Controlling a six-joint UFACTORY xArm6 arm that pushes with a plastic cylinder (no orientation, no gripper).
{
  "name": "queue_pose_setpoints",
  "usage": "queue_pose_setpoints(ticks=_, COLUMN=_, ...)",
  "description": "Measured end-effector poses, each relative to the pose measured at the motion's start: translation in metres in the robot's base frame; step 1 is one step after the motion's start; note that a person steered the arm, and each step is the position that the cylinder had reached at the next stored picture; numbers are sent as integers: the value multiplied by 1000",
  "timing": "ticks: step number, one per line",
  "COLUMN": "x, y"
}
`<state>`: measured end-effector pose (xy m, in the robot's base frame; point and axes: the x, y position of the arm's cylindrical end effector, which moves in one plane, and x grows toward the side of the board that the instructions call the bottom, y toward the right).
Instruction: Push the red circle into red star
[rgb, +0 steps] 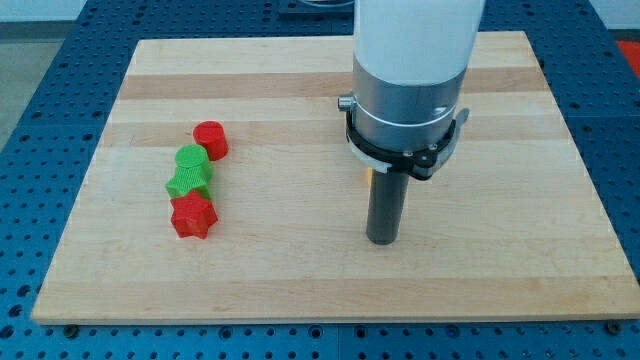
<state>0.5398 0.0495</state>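
Red circle (211, 140) lies well left of my tip (383, 241), untouched.

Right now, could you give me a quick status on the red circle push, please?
My tip on the board, well right of the blocks. Red circle apart from red star. Green circle and green star sit between them.

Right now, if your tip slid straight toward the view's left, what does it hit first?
Probably the red star. My tip sits well to the view's right of the blocks, roughly level with the star or slightly below it, with bare board between. Depth is unclear, so it may only clip the star's lower edge or slip past.
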Motion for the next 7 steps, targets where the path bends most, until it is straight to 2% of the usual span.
queue_pose_setpoints(ticks=1, x=7, y=-28)
queue_pose_setpoints(ticks=2, x=-6, y=-47)
queue_pose_setpoints(ticks=4, x=-93, y=-59)
queue_pose_setpoints(ticks=5, x=-138, y=-86)
queue_pose_setpoints(ticks=6, x=-160, y=-127)
queue_pose_setpoints(ticks=7, x=-154, y=-188)
